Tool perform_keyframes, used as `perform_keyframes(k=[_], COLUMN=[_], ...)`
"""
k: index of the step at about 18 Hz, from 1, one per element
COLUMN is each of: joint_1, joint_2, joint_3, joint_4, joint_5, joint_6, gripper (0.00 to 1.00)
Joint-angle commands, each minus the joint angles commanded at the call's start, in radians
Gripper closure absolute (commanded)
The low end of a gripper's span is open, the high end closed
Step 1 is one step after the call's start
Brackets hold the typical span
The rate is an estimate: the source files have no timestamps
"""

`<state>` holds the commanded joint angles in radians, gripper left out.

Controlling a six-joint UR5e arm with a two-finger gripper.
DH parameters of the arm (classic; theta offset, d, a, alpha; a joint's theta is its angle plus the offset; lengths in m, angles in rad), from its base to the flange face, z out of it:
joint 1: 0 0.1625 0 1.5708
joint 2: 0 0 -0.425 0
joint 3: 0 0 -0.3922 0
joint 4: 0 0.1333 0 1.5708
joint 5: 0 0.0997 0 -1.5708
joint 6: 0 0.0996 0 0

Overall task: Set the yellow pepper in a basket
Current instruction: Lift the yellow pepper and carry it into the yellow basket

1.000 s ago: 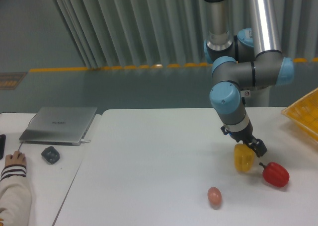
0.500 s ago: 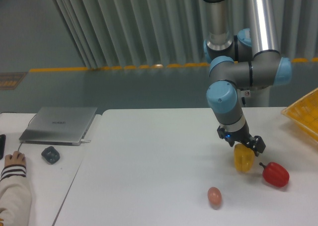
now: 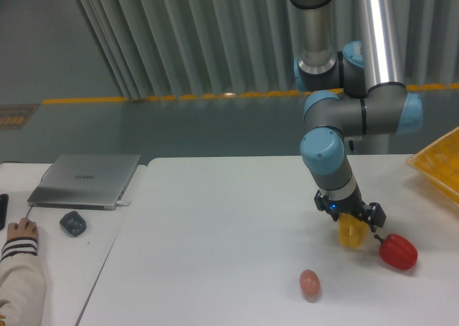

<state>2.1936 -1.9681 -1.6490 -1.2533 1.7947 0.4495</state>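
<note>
The yellow pepper (image 3: 351,236) rests on the white table (image 3: 215,226) at the right, its top covered by my gripper (image 3: 351,218). The gripper has come down from above, and its dark fingers (image 3: 376,216) stand on either side of the pepper's upper part, spread wider than the pepper, so it looks open. Only a corner of the yellow lattice basket (image 3: 439,163) shows at the far right edge of the table, well to the right of the gripper and behind it.
A red pepper (image 3: 397,251) lies just right of the yellow one, close to the gripper. A pinkish egg (image 3: 309,282) sits in front to the left. On the left side desk are a laptop (image 3: 84,179), a dark mouse (image 3: 72,222) and a person's hand (image 3: 21,229).
The gripper has turned level and sunk lower over the yellow pepper, hiding its top. The pepper, red pepper and egg have stayed where they were.
</note>
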Motion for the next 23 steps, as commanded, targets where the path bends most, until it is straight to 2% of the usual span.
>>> perform_keyframes(k=[3, 4, 5, 14, 18, 23], joint_1=[-0.002, -0.002, -0.002, 0.021, 0.155, 0.379], joint_2=[0.002, 0.005, 0.014, 0.152, 0.231, 0.244], joint_3=[0.0, 0.002, 0.008, 0.011, 0.009, 0.031], joint_4=[0.0, -0.002, -0.002, -0.038, -0.092, -0.086], joint_5=[0.0, 0.003, 0.011, 0.014, 0.014, 0.003], joint_6=[0.003, 0.009, 0.018, 0.153, 0.343, 0.624], gripper=[0.33, 0.57, 0.66, 0.66, 0.66, 0.66])
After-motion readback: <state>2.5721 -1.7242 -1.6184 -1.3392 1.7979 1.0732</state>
